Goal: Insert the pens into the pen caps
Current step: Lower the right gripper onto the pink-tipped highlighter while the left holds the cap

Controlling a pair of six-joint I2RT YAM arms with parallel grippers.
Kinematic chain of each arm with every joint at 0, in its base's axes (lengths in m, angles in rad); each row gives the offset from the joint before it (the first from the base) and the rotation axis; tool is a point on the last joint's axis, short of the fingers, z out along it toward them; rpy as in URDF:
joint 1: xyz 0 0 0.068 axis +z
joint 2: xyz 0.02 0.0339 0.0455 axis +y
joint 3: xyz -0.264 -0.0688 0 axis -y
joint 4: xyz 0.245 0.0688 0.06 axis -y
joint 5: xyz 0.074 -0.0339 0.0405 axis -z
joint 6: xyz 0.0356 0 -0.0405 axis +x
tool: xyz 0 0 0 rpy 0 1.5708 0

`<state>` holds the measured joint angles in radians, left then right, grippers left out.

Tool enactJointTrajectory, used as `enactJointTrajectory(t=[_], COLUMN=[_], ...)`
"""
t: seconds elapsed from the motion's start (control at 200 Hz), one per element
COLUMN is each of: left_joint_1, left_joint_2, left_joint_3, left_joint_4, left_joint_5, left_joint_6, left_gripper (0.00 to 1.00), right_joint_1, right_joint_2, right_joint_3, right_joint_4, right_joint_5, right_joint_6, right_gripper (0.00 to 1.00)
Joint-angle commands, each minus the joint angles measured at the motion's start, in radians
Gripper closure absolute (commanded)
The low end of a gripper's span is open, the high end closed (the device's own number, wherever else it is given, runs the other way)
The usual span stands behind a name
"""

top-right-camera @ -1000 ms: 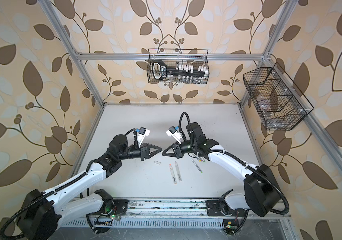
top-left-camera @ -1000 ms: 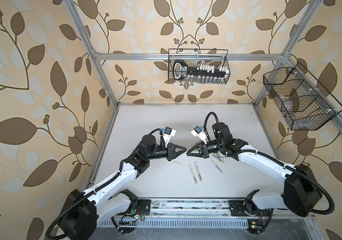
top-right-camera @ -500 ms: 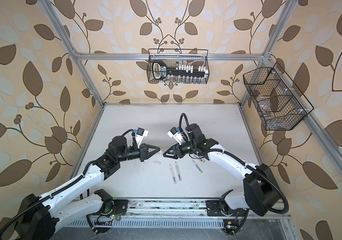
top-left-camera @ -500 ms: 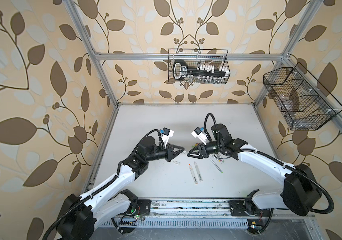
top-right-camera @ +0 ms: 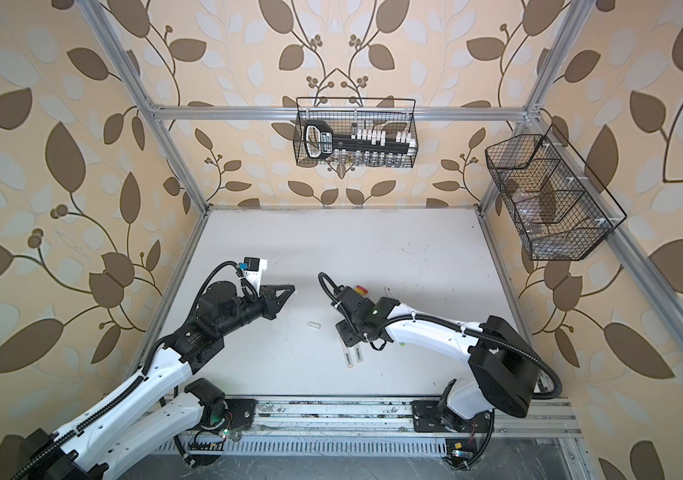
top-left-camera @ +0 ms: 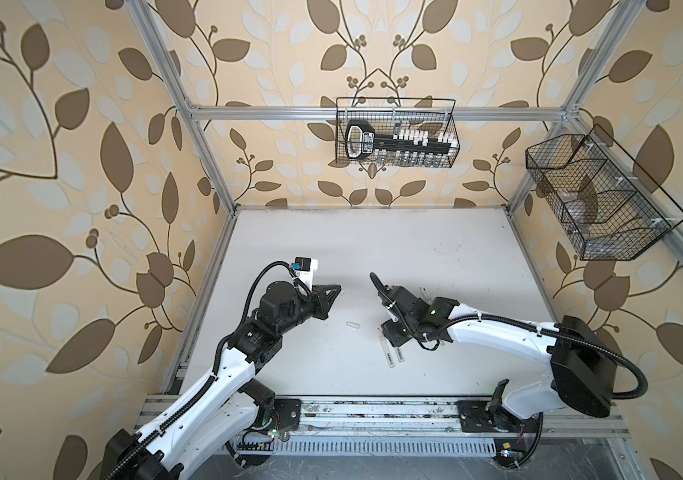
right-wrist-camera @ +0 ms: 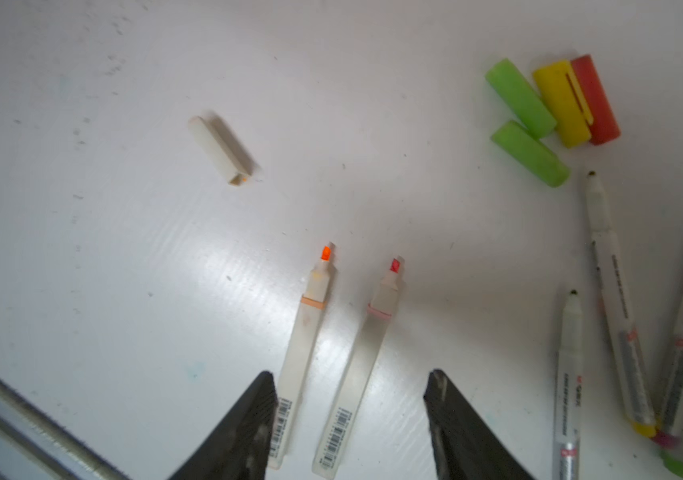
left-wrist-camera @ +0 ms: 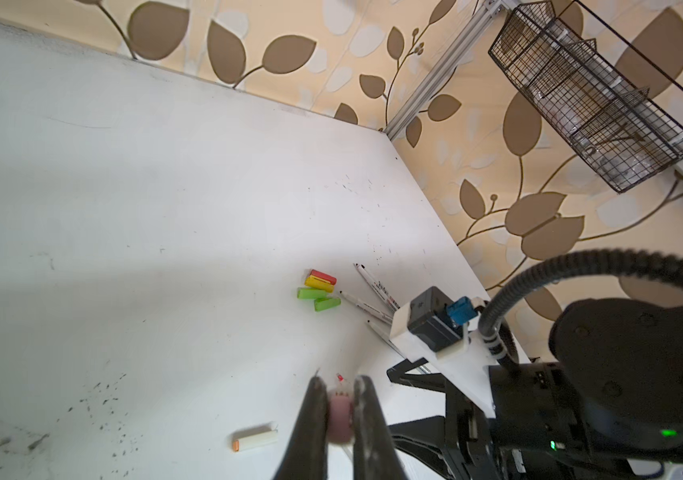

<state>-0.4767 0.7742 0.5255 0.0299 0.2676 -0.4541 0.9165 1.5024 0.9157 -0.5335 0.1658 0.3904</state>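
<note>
My left gripper (left-wrist-camera: 340,384) (top-left-camera: 336,289) is shut on a pale grey pen cap (left-wrist-camera: 339,417), held above the table. My right gripper (right-wrist-camera: 351,380) (top-left-camera: 391,337) points down, open, over two pale grey pens. The red-tipped pen (right-wrist-camera: 367,357) lies between its jaws. The orange-tipped pen (right-wrist-camera: 304,353) lies against one finger (right-wrist-camera: 265,395). Another pale grey cap (right-wrist-camera: 220,150) (top-left-camera: 353,324) lies loose on the table between the arms. Two green caps (right-wrist-camera: 519,97), a yellow cap (right-wrist-camera: 562,104) and a red cap (right-wrist-camera: 595,99) sit in a cluster. Several thin white pens (right-wrist-camera: 618,303) lie beside them.
The white table (top-left-camera: 373,249) is walled on three sides. A wire basket (top-left-camera: 396,139) with tools hangs on the back wall. A second wire basket (top-left-camera: 597,199) hangs on the right wall. A metal rail (top-left-camera: 373,415) runs along the front edge.
My right gripper has opened, drawn away from the left gripper's tip and swung down over the two grey pens. The left gripper has moved back a little, still shut on the cap.
</note>
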Motion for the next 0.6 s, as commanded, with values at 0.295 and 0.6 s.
enactJointTrajectory(t=[0.295,0.6], left_joint_1=[0.003,0.003], left_joint_2=[-0.033,-0.026], left_joint_3=[-0.011,-0.003], left_joint_4=[-0.003,-0.006], left_joint_5=[-0.045,-0.054], left_joint_6=[0.029,0.031], left_gripper=[1.0,1.0], right_joint_1=[0.022,0.025], right_joint_2=[0.14,0.177], right_joint_3=[-0.024,-0.067], right_joint_4=[0.003,0.031], right_joint_5=[0.069,0.006], right_joint_6=[0.066,0.067], right_gripper=[0.49,0.62])
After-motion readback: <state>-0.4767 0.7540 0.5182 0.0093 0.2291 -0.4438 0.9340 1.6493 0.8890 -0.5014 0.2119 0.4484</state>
